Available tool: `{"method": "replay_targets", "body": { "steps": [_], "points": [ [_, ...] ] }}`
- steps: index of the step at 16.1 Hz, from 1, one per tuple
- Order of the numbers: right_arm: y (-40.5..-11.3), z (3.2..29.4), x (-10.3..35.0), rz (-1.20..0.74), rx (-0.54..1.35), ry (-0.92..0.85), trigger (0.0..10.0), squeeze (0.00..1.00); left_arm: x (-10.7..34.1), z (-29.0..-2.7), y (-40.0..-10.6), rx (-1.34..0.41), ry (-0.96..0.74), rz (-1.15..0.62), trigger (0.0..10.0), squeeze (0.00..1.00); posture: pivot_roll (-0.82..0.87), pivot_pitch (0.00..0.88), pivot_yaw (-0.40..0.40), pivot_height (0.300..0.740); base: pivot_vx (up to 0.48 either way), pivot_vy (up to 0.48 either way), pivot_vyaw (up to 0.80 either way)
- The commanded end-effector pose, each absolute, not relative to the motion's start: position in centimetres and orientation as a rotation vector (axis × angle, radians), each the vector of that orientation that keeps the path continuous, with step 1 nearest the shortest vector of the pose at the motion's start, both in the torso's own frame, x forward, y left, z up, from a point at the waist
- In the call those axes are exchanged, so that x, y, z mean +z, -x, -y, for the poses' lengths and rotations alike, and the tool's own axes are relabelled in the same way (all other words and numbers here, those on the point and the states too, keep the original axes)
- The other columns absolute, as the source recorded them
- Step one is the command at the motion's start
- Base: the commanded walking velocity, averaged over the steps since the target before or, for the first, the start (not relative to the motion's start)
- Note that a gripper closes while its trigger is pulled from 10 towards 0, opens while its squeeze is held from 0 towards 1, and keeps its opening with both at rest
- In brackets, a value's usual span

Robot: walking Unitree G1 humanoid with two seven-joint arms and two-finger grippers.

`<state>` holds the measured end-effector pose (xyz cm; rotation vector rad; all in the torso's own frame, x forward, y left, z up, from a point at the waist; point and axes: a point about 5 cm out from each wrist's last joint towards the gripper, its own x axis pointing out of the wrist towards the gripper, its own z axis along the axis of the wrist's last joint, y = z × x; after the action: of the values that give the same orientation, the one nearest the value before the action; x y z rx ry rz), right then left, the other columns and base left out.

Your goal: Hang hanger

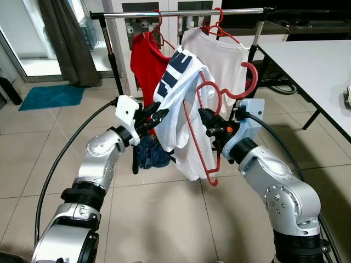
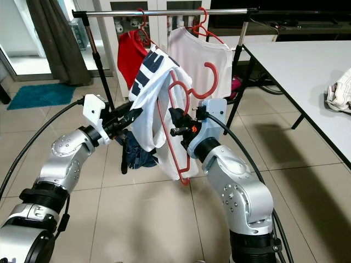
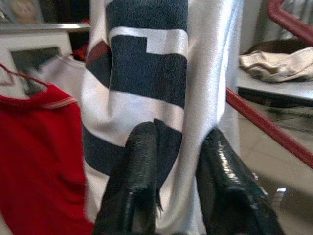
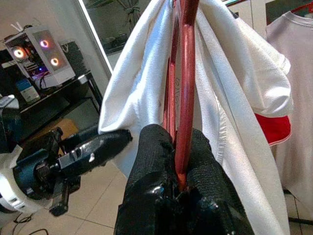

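Right end effector [image 1: 210, 125]: closed on the red hanger [image 1: 215, 109], clamped on the wire well below the hook. The right wrist view shows the wire pinched between both fingers.

Left end effector [image 1: 157, 118]: fingers slightly parted around a fold of the white shirt [image 1: 181, 104] with the navy print, at the garment's left edge. Whether it truly pinches the cloth, cannot tell.

Hanger held in mid-air between the two arms, long axis near vertical and tilted, hook uppermost and curling right.

Rail [image 1: 186, 13]: far and above the hook, running left to right. On it hang a red shirt [image 1: 143, 63] and a plain white one [image 1: 222, 57], with a narrow gap between their hooks.

Judgement: the right arm carries the load. The hook must travel up and away, then over the rail.
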<state>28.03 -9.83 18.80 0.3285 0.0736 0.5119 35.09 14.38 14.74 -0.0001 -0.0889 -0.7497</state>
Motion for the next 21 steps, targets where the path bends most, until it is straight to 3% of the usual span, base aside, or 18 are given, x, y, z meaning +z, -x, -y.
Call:
{"method": "replay_targets", "body": {
  "steps": [1,6,8,9,15,18,19,21],
  "points": [
    [-27.9,9.7,20.2,-0.012,0.531,-0.331,0.0,0.00,15.9,-14.4,-35.4,-0.788,0.048,0.100,0.0,0.00,-0.19,0.000,0.051,0.740,0.000,0.000,0.00],
    [-27.9,9.7,20.1,-0.017,0.530,-0.334,0.0,0.00,16.8,-14.6,-35.0,-0.890,0.284,0.023,0.0,0.00,-0.19,0.000,0.051,0.740,0.000,0.000,0.00],
    [-28.0,10.5,18.1,-0.126,0.444,-0.280,0.0,0.00,19.4,-15.5,-34.5,-0.962,0.577,0.048,0.0,0.00,-0.18,0.000,0.048,0.740,0.000,0.000,0.00],
    [-27.9,10.8,17.2,-0.168,0.426,-0.246,0.0,0.00,20.7,-16.3,-34.6,-0.951,0.640,0.094,0.0,0.00,-0.18,0.000,0.048,0.740,0.000,0.000,0.00],
    [-26.1,11.3,13.4,-0.362,0.382,-0.140,0.0,0.00,24.0,-20.0,-33.5,-0.977,0.570,0.070,0.0,0.00,-0.14,0.000,0.069,0.740,0.000,0.000,0.00],
    [-26.0,11.3,14.1,-0.286,0.338,-0.262,0.0,0.00,23.2,-20.2,-32.9,-0.985,0.516,-0.010,0.0,0.00,-0.13,0.000,0.084,0.740,0.000,0.000,0.00],
    [-26.4,11.2,15.2,-0.230,0.303,-0.370,0.0,0.00,22.2,-19.6,-32.4,-1.002,0.422,-0.073,0.0,0.00,-0.13,0.000,0.084,0.740,0.000,0.000,0.00],
    [-26.1,10.8,15.5,-0.271,0.347,-0.418,0.0,0.00,20.7,-19.5,-32.9,-0.887,0.298,-0.119,0.0,0.00,-0.14,0.000,0.081,0.740,0.000,0.000,0.00]
  ]
}}
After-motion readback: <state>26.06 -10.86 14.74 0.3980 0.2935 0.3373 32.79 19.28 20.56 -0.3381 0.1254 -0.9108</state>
